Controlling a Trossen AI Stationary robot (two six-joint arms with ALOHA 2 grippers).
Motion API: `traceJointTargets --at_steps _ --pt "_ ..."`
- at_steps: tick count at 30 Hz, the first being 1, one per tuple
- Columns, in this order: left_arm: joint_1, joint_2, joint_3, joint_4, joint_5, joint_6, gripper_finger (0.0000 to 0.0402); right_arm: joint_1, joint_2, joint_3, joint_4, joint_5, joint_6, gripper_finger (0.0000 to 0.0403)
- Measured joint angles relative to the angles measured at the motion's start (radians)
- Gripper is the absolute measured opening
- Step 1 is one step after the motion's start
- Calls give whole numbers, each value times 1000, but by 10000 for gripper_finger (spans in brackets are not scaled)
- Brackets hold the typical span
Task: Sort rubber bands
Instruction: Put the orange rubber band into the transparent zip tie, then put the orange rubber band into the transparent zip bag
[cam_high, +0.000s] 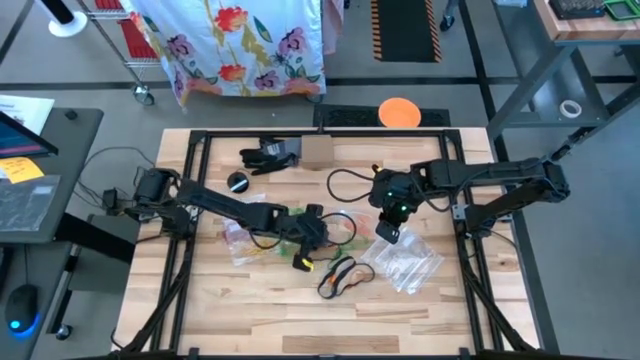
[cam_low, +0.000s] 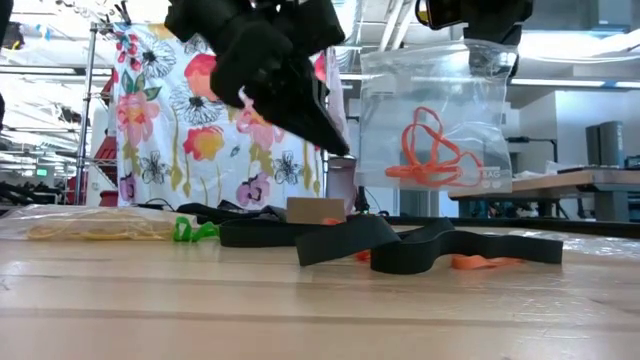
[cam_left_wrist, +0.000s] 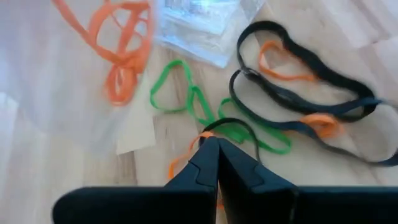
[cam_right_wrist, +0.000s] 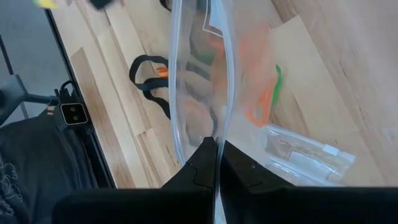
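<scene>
Orange rubber band (cam_left_wrist: 186, 163) on the table below the closed left claw (cam_left_wrist: 217, 144) tips.

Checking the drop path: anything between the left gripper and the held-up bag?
Nothing solid visible between them. The left gripper, shut, sits over the loose rubber bands. The right gripper is shut on the clear bag, hanging above the table, orange bands already inside. Whether its mouth is open cannot be told.

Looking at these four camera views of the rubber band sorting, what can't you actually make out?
- The whole of the orange band below the left gripper: in the left wrist view its shut fingers hide part of it.
- The bag's top edge: the low view cuts off the right gripper clamping it.
- Number of orange bands inside the bag: tangled together.
- Individual bands in the high view: too small.
</scene>
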Motion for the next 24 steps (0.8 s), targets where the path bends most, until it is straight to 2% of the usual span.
traceJointTargets --at_steps 5,10,16,21,24 --pt "-18 7 0 5 11 -17 0 -1 0 0 3 1 -4 5" --pt "-21 42 0 2 -85 6 8 -1 0 0 5 1 1 5" --pt "5 52 0 34 -100 -77 80 -4 0 0 7 1 0 5" --pt "3 61 0 14 -28 -117 147 -4 0 0 7 2 -7 5" --pt "0 101 0 19 -2 -96 167 -4 0 0 7 3 -7 5"
